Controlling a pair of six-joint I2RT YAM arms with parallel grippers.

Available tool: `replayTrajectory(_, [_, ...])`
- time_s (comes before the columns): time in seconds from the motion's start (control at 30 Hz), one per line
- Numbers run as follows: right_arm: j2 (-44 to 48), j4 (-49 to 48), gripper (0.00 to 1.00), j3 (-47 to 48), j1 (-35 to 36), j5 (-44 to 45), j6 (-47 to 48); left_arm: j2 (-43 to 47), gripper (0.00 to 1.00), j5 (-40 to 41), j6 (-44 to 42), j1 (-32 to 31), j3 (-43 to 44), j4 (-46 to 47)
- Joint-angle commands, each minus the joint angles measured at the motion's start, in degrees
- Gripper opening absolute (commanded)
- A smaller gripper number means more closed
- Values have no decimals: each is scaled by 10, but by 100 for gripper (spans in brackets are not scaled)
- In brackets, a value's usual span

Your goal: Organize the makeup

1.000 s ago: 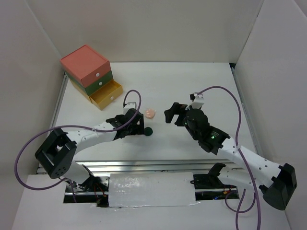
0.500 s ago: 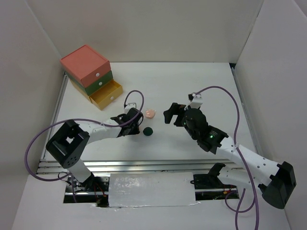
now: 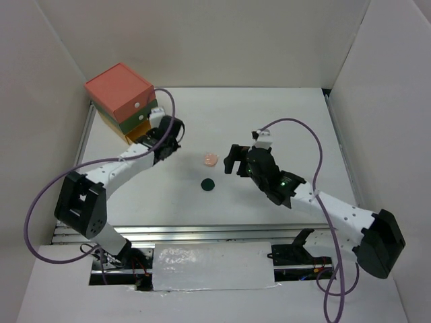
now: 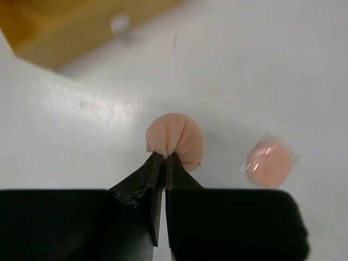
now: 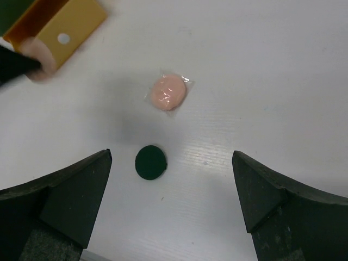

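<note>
Fingers (image 4: 145, 179) of your left gripper (image 4: 165, 159) are almost pressed together, and they pinch the edge of a peach disc (image 4: 178, 137) between their tips. That gripper is right by the yellow drawer (image 5: 70, 24), the bottom one in the drawer chest (image 3: 120, 91) at the far left of the desk (image 3: 283, 114). Your right gripper (image 5: 170, 159) is wide open, with only bare air between its fingers. It hangs over the middle of the desk. Two more bits of makeup lie to the left of it. A pink disc (image 5: 168, 92) in a clear wrapper lies flat on the desk. A dark green disc (image 5: 150, 162) lies near it, on the side closer to you. The two discs do not touch each other, and the right gripper is much higher than both.
</note>
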State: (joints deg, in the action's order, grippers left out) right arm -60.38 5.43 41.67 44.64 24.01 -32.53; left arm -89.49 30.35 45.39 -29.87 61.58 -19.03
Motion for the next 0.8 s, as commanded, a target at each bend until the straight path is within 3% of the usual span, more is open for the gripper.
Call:
replayTrajectory(0.0, [-67, -15, 100, 49, -2, -12, 10, -4, 14, 48, -3, 58, 105, -13])
replayTrajectory(0.13, [-166, 16, 100, 103, -2, -37, 12, -79, 15, 40, -17, 123, 223, -41])
replayTrajectory(0.33, [-214, 23, 99, 122, -2, -73, 14, -161, 18, 23, -40, 174, 312, -57])
replayTrajectory(0.73, [-236, 21, 99, 130, -2, -87, 17, -193, 41, 37, -67, 191, 277, -23])
replayTrajectory(0.77, [-236, 20, 99, 128, -2, -87, 17, -198, 46, 33, -65, 191, 275, -22])
